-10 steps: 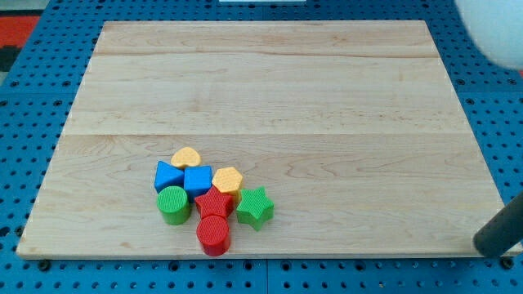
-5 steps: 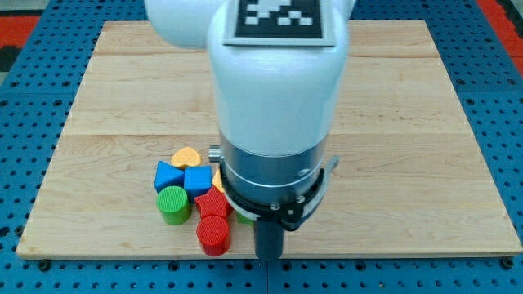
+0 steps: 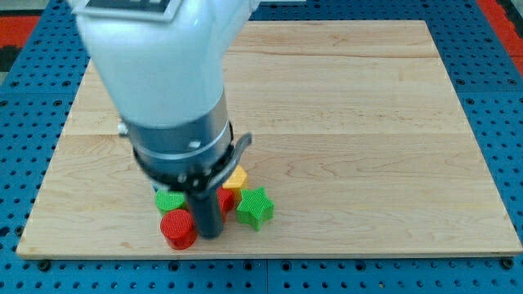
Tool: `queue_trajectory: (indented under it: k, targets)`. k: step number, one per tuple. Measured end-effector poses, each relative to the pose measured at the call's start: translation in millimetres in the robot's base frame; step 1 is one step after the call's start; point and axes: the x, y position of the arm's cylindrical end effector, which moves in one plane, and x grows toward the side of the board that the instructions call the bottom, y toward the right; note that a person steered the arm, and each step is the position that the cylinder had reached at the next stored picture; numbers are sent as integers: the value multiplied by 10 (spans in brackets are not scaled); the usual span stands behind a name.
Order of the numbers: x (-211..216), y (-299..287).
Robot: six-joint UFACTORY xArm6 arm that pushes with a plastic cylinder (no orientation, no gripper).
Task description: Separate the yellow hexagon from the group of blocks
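Observation:
The yellow hexagon [image 3: 238, 177] shows only partly, just under the arm's body, near the view's bottom left of the wooden board [image 3: 368, 122]. My tip [image 3: 209, 235] is down among the blocks, between the red cylinder [image 3: 178, 229] on its left and the green star [image 3: 255, 207] on its right. A sliver of the red star [image 3: 226, 200] shows right beside the rod. The green cylinder [image 3: 170, 200] peeks out above the red cylinder. The blue blocks and the yellow heart are hidden behind the arm.
The white and grey arm body [image 3: 163, 90] covers the upper left of the board. The board's bottom edge [image 3: 270, 255] runs just below the blocks, with blue pegboard [image 3: 507, 122] around the board.
The arm has swung from the view's right to the left over the blocks. The rod now stands in the group, and the red cylinder has shifted left.

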Motion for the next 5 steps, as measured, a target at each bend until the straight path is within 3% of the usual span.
queue_trajectory:
  k: [2,4,5]
  targets:
    - [-827,356]
    - [-864,357]
    - [-1226,379]
